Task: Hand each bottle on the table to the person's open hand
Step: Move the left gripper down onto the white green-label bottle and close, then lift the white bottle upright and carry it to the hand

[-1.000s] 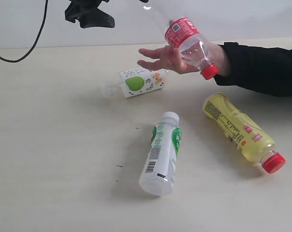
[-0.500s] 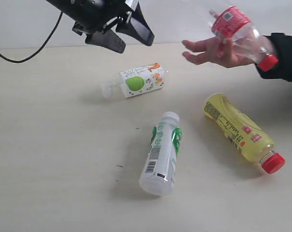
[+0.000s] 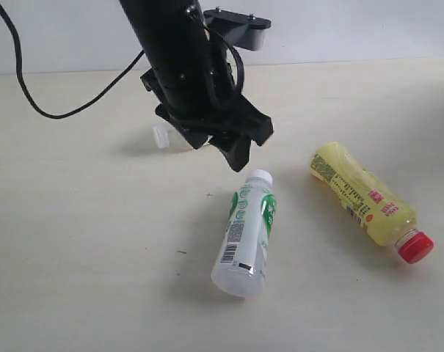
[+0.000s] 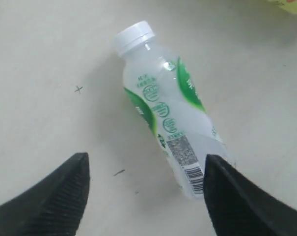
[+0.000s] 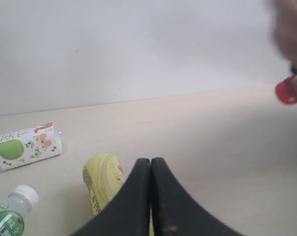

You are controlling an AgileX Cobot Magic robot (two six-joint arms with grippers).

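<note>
My left end effector [image 4: 146, 158], spread wide, hangs over the white green-labelled bottle [image 4: 163, 113] lying on its side on the counter [image 4: 45, 54]; I should lower squarely astride its middle and close gently so it cannot roll.

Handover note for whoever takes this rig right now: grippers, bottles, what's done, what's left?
Left gripper: open, empty, hanging over the white green-label bottle, which lies on the table.
Right gripper: shut, empty.
Yellow bottle and apple-label bottle also lie on the table.
Done, apparently: red-capped bottle, seen off the table by the person's blurred hand.
Left: three bottles to hand over; the white one looks next.
</note>
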